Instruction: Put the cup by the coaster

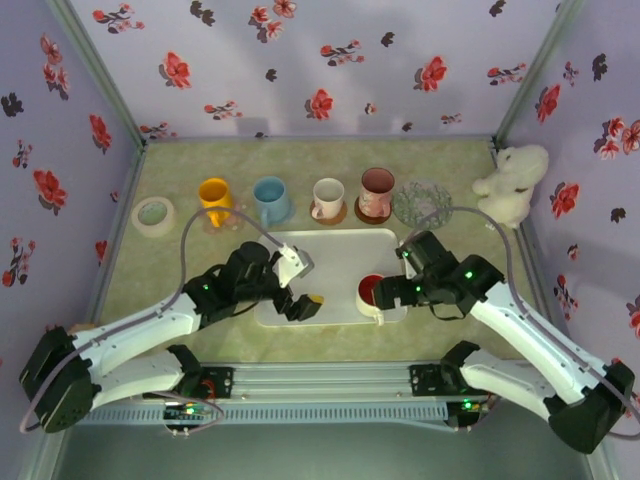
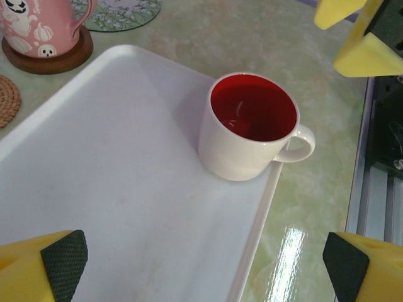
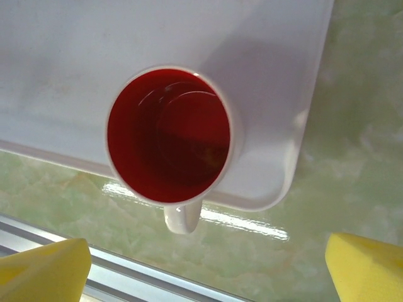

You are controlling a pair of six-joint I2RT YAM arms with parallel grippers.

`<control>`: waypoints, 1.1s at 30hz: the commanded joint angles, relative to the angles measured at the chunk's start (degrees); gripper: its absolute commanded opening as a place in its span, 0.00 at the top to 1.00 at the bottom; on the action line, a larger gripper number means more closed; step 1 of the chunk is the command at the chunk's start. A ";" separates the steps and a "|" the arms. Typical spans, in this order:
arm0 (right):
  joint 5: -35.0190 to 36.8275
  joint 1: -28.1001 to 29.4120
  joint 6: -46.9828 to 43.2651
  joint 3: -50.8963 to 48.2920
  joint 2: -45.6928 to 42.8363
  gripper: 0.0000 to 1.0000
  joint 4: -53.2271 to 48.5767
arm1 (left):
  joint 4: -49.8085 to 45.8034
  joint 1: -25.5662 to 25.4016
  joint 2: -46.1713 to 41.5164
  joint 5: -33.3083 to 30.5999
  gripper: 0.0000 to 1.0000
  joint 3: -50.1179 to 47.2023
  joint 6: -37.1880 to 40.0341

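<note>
While both tools stand with fingers wide apart, the right tool (image 3: 204, 270) hangs over the red-lined cup (image 3: 169, 135), which sits on the near right corner of the white tray (image 1: 330, 250); the left tool (image 2: 201, 270) faces it across the tray. Round the tray spreads a glossy, pale green marbled counter (image 1: 300, 162). Lilac walls (image 1: 300, 70) with red flowers close in three sides.

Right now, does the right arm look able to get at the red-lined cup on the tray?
Probably yes. The right gripper hangs open directly above the cup, with nothing between them. The cup stands upright at the near corner of the tray, and the left gripper is off to the side.
</note>
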 commanded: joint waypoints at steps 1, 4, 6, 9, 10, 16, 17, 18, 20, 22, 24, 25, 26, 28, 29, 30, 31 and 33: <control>4.29 2.93 4.48 -0.31 0.56 0.04 -0.57 | -0.64 -0.46 -2.08 -1.89 0.00 -0.66 0.84; 4.90 5.45 6.99 -1.42 1.66 0.05 0.15 | -0.66 -0.68 -2.70 -2.73 0.01 -0.79 0.52; 5.83 7.15 9.71 -2.39 1.87 0.05 0.70 | -0.87 -1.05 -3.07 -3.40 0.01 -0.79 0.40; 7.12 10.02 12.95 -4.36 1.83 0.06 2.18 | -0.68 -1.56 -3.66 -4.20 0.01 -1.35 0.16; 7.49 10.94 13.81 -4.77 2.00 0.07 2.64 | -0.21 -1.60 -3.77 -4.39 0.00 -1.86 0.13; 9.36 14.75 17.14 -7.78 3.68 0.10 6.49 | 2.68 -1.68 -3.70 -6.12 0.00 -3.55 -0.50; 9.38 15.08 17.60 -8.42 4.13 0.12 7.55 | 2.73 -1.69 -3.75 -6.32 0.01 -3.63 -0.69; 9.37 15.26 17.89 -9.12 4.67 0.15 8.56 | 2.96 -1.78 -3.80 -6.57 0.01 -3.68 -0.86; 9.37 15.43 18.43 -10.19 5.82 0.18 10.20 | 3.85 -1.95 -3.89 -7.00 0.00 -4.25 -1.28; 9.30 15.52 18.23 -10.73 6.69 0.20 11.46 | 4.50 -1.95 -3.85 -7.13 0.01 -4.64 -1.42; 9.03 15.52 17.59 -11.25 7.80 0.22 12.62 | 4.62 -1.95 -3.81 -7.35 0.01 -4.86 -1.41; 8.81 15.52 17.18 -11.37 8.58 0.23 13.15 | 4.67 -1.96 -3.80 -7.47 0.01 -4.87 -1.37; 8.59 15.53 16.88 -11.30 9.57 0.24 13.54 | 4.62 -2.00 -3.89 -7.57 0.01 -4.95 -1.35; 8.46 15.52 16.54 -10.85 11.50 0.28 13.93 | 4.73 -1.96 -3.76 -7.90 0.01 -5.05 -0.78; 8.49 15.51 16.46 -10.68 12.50 0.29 14.26 | 4.91 -1.96 -3.80 -8.30 0.01 -5.05 -0.32; 8.42 15.53 16.29 -10.60 13.17 0.30 14.62 | 4.99 -1.95 -3.81 -8.67 0.01 -5.04 -0.03; 8.26 15.57 16.09 -10.48 13.87 0.31 15.21 | 5.20 -1.96 -3.78 -9.01 0.01 -5.13 0.21; 8.04 15.52 15.80 -10.45 15.03 0.33 16.08 | 6.00 -1.88 -3.81 -9.39 0.01 -5.47 0.35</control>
